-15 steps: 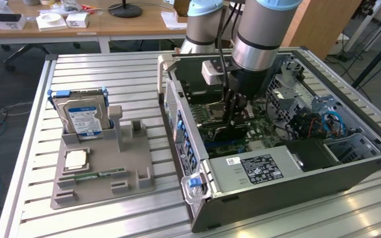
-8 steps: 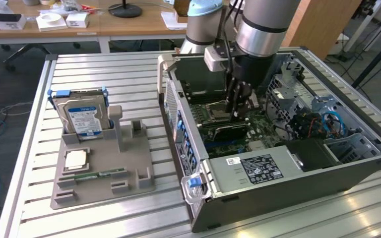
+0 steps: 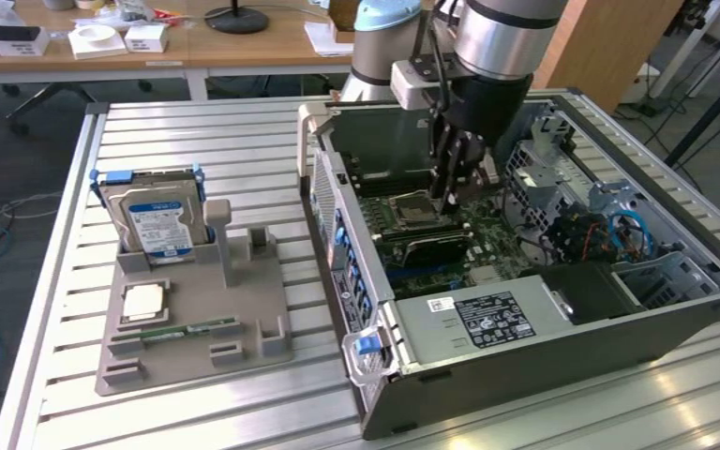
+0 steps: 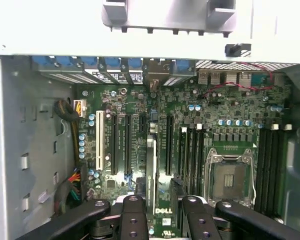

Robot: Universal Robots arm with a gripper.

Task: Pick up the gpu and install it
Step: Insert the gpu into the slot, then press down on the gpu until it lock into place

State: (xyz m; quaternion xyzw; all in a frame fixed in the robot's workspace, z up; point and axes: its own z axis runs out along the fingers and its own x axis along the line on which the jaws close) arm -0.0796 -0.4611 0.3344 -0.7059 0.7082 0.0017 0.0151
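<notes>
Black metal fingers of the hand (image 4: 162,200) are part open around the gpu (image 4: 150,170). In the wrist view the gpu shows thin, edge on, with a finger on each side of it. A small white label sits on the green board, close to the fingers (image 4: 134,210).

The gpu is inside the open computer case (image 3: 561,366). It stands on the green board (image 4: 190,110), in line with the long black slots (image 4: 114,145). I cannot tell if it is fully in its slot yet. Beside it on the board is the square silver chip socket (image 4: 229,175). A row of blue clips (image 4: 105,62) runs along the far edge of the board.

In the exterior view the hand (image 3: 457,192) reaches straight down from the big silver arm (image 3: 498,37) into the middle of the case. The case lies on its side with its top open, on the exterior view's right of the bench (image 3: 48,281). The bench is made of long silver strips.

On the exterior view's left sits a grey holder (image 3: 254,309). A silver hard drive (image 3: 157,225) with a blue label stands up at the back of it. A small square chip (image 3: 143,302) lies flat in front of the drive. A little green memory stick (image 3: 179,331) lies just in front of the chip. These are well apart from the hand.
</notes>
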